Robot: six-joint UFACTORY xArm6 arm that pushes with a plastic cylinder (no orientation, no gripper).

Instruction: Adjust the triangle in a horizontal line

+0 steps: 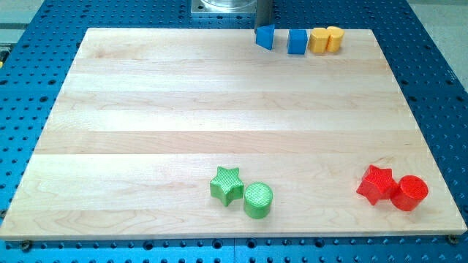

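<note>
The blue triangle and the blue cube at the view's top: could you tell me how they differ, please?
The blue triangle is wedge-shaped; the blue cube is boxy. The triangle lies further to the view's left, directly under my tip; the cube sits next to the yellow blocks. Both are blue, near the board's top edge.

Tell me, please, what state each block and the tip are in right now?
blue triangle: top edge, under my tip
my tip: at the blue triangle's top
blue cube: right of it, apart
yellow blocks: touching each other
green star: touching green cylinder
red star: touching red cylinder
</note>
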